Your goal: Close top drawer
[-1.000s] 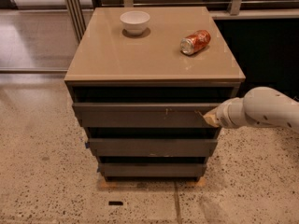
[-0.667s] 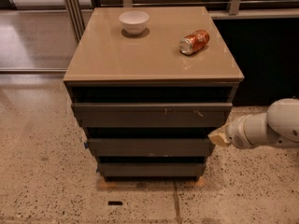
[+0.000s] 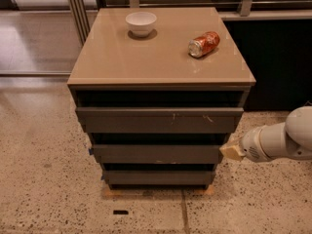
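Dark grey-brown, the top drawer (image 3: pixel 158 120) sits just under the front edge of the tabletop (image 3: pixel 161 57) — its front sticks out a little. The pale end effector (image 3: pixel 233 150) hangs low beyond the front right corner, not touching the drawer; spread or pressed together, I cannot tell. Closing looks not quite done — what the gripper does next, clear of that front, I cannot tell either.

Bowl (image 3: pixel 141 23) left, can (image 3: pixel 204 44) right on cabinet (image 3: pixel 146 65); gripper (image 3: pixel 232 151) right of cabinet, lower than top drawer (image 3: pixel 158 120).

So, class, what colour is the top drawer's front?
Top drawer: dark grey-brown, camera view; gripper beside the middle drawer's right end.
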